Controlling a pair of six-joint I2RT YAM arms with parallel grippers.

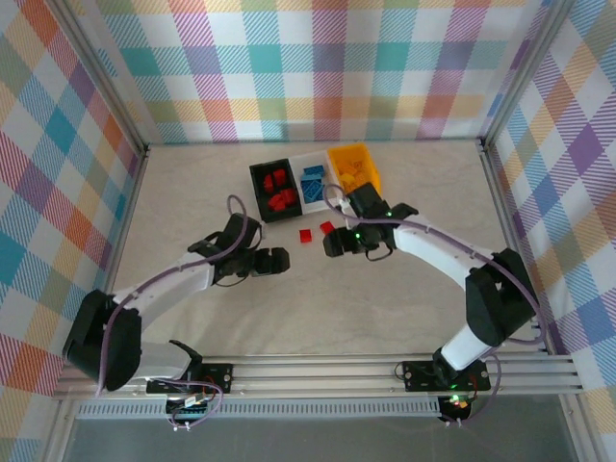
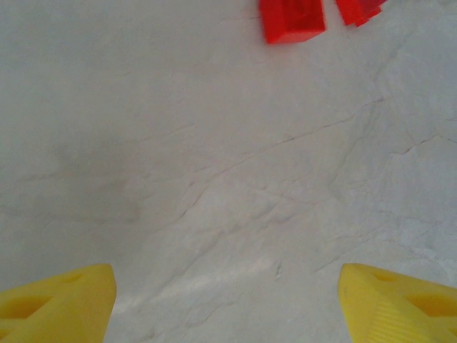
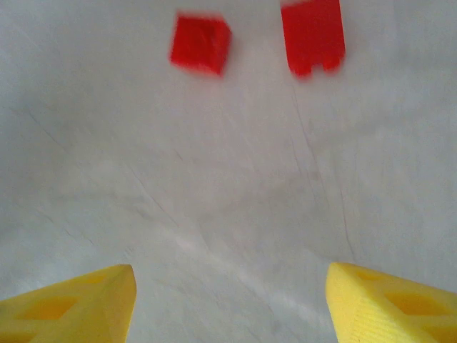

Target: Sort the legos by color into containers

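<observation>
Count by kind
Three bins, black bin point(image 1: 258, 191), white bin point(image 1: 319, 203), yellow-orange bin point(image 1: 372, 169), and two loose red legos: left lego point(image 1: 305, 236), right lego point(image 1: 327, 227).

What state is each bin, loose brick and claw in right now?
Black bin: upright, holds red bricks.
White bin: upright, holds blue bricks.
Yellow bin: upright, holds yellow bricks.
Two loose red bricks: lying on the table, unsorted.
Left gripper: open, empty.
Right gripper: open, empty.
</observation>
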